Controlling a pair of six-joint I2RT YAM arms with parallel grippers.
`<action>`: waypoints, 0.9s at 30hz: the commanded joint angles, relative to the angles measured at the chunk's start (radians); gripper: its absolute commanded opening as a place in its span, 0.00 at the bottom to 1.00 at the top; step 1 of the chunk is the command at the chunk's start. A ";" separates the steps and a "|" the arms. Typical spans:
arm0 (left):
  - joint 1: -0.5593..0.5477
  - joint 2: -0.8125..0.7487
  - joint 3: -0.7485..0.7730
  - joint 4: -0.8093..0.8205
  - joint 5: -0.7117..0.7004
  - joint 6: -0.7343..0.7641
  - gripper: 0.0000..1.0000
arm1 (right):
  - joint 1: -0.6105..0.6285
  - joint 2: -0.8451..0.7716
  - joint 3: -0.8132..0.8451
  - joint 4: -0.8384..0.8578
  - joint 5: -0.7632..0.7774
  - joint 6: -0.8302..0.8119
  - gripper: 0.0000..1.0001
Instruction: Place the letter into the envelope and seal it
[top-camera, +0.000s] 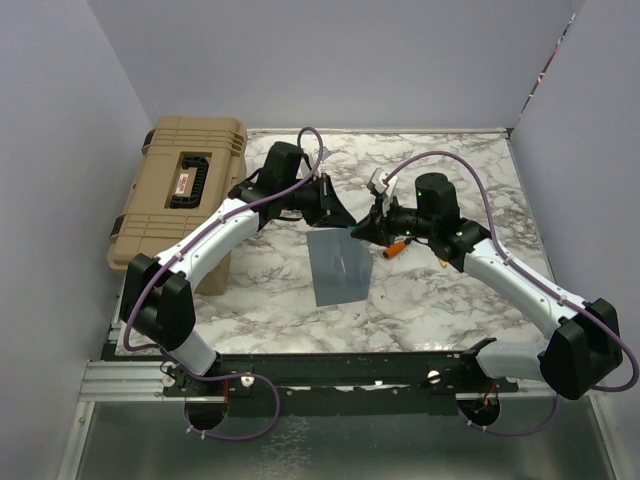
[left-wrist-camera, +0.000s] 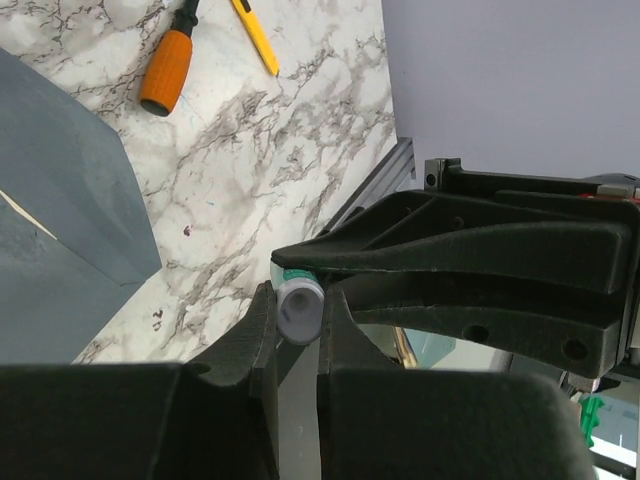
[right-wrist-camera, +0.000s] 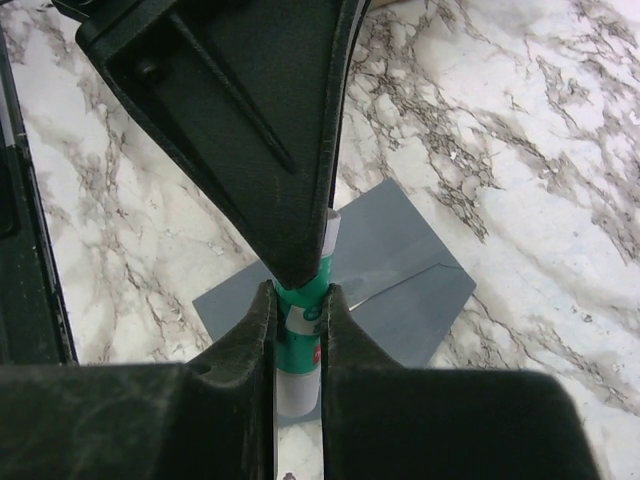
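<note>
**Two sets of fingers hold one glue stick**

The left fingers (left-wrist-camera: 258, 320) are pressed tight on one end of a small glue stick (right-wrist-camera: 300, 335). The right fingers (right-wrist-camera: 262, 322) are pressed tight on its green middle. Both pairs meet tip to tip in the air, high above the envelope (top-camera: 337, 265).

The envelope lies flat in the middle of the marble surface (top-camera: 440, 300). A thin cream line shows at its opening. I think that is the edge of the letter (left-wrist-camera: 28, 215), and that it is already inside. The rest of the letter is hidden.

I think the step now is pulling the cap off the glue, so the flap can be stuck down. To do it well, one side should hold firm and not twist. The other should pull straight along the stick, slowly. Both should stay up off the envelope, so it does not slide.

An orange screwdriver (left-wrist-camera: 165, 70) and a yellow pen (left-wrist-camera: 257, 38) lie just to the right of the envelope. A tan case (top-camera: 185, 190) sits at the far left.

Count them:
- Two arms and two pairs of fingers.
- One glue stick.
- One envelope.
- One letter, with only its edge showing.
- One screwdriver, one pen and one case.
</note>
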 joint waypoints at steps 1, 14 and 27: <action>0.008 -0.016 0.010 0.037 -0.015 0.000 0.00 | 0.020 0.005 0.017 -0.020 -0.090 -0.014 0.03; 0.007 -0.013 -0.042 0.037 0.009 -0.011 0.29 | 0.019 0.034 0.059 -0.018 -0.108 -0.005 0.01; 0.007 -0.047 -0.059 0.025 0.012 -0.014 0.51 | 0.020 0.058 0.067 -0.045 0.030 0.008 0.01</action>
